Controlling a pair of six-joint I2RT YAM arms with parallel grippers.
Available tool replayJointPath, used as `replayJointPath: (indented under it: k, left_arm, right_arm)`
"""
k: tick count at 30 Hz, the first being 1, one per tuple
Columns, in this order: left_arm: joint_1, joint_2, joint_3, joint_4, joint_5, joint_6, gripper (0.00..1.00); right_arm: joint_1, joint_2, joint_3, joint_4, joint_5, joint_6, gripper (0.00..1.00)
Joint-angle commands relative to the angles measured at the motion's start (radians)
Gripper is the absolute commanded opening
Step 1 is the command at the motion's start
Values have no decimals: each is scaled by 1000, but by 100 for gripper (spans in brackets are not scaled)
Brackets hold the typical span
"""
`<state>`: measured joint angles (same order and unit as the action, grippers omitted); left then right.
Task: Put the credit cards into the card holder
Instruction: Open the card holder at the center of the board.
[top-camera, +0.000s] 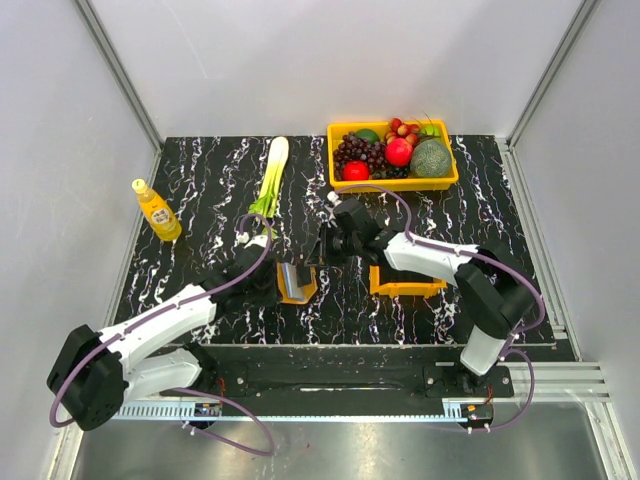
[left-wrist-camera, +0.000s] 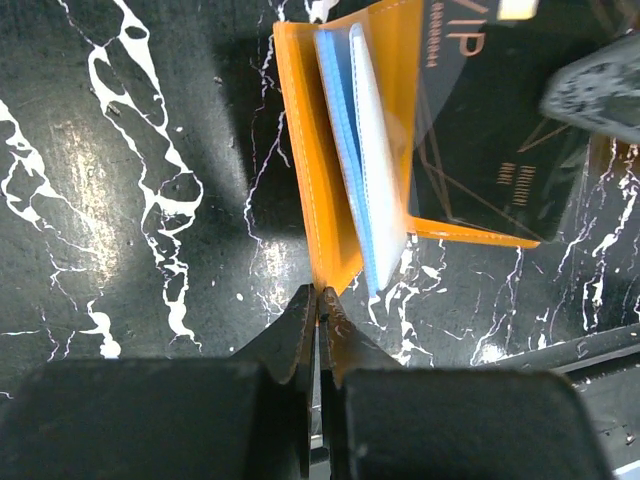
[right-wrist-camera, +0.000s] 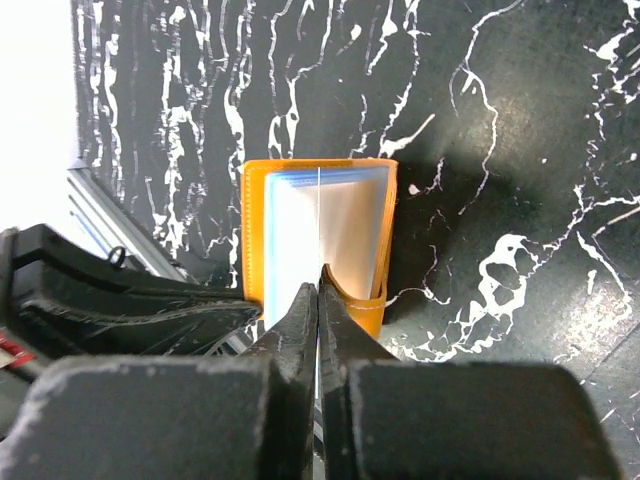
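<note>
While the top view is too small to read the jaws, it shows the orange card holder (top-camera: 298, 287) standing open on the black marbled table (top-camera: 200, 180), with the left gripper (top-camera: 276, 280) at its left edge and the right gripper (top-camera: 320, 250) just behind and right of it. Small orange tray (top-camera: 405, 288) lies right of the card holder and apart from it. Yellow fruit basket (top-camera: 392, 184) is well behind the card holder, a green stalk vegetable (top-camera: 270, 175) is behind it to the left, and a yellow bottle (top-camera: 157, 210) is far to its left. Left wrist view: left fingers pressed together, pinching the edge of the card holder's near flap. A blue sleeve (left-wrist-camera: 338, 130) and a white sleeve (left-wrist-camera: 378, 170) sit side by side inside the card holder. Dark card (left-wrist-camera: 490, 130) with VIP lettering overlaps the card holder's far flap; whether it sits in a slot cannot be told. The right gripper is a blur at the top right there. Right wrist view: right fingers pressed together on a thin card seen edge-on, a pale line running over the middle of the open card holder, which lies straight ahead of the fingertips with pale sleeve faces showing inside. Left arm (right-wrist-camera: 110, 300) is dark at the card holder's lower left.
</note>
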<state>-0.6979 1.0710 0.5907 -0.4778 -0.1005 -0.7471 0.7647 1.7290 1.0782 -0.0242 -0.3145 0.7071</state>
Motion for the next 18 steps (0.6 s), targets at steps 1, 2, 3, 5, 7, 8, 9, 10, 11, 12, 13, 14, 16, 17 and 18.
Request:
replayJointPath:
  k: [1,2,3,5,7,8,9,10,11,12,13,14,16,17,18]
  left_arm:
    - [3,-40,57,21,18,28,0]
    - [3,-48,61,19,21,35,0]
    - [3,-48,70,10,24,38,0]
    - [3,-43,98,-11,30,51,0]
    - [3,-28,116,-19,44,61,0]
    - [3,-20,118,-21,47,61,0]
    - [3,-13,123,-24,50,64,0]
    - [3,-6,129,-27,50,66,0]
    - [3,-5,127,-25,51,66,0]
    - [1,-8,123,-25,50,65,0]
    - [3,-9,121,-25,45,66,0]
    - [1,-11,118,-27,39,66,0]
    - [3,-6,115,-28,33,66,0]
    - [3,-5,112,-27,35,66,0]
    - [1,-3,110,-27,38,66,0]
  right_arm:
    - [22,11,54,-46,72,-38,0]
    - [22,7,48,-54,92,-38,0]
    - [21,3,43,-63,107,-40,0]
    - [22,-9,29,-60,107,-40,0]
    - [21,-28,29,-52,101,-37,0]
    - [22,-40,29,-54,106,-34,0]
    - [22,-58,28,-54,117,-31,0]
    - [22,-78,31,-62,133,-34,0]
    - [22,-100,32,-71,152,-37,0]
    - [22,-118,35,-77,166,-43,0]
    - [22,-129,45,-89,173,-53,0]
    - [22,-137,52,-103,172,-60,0]
    - [22,-132,58,-103,155,-64,0]
    - [22,-125,60,-102,149,-61,0]
    - [22,-117,58,-100,141,-60,0]
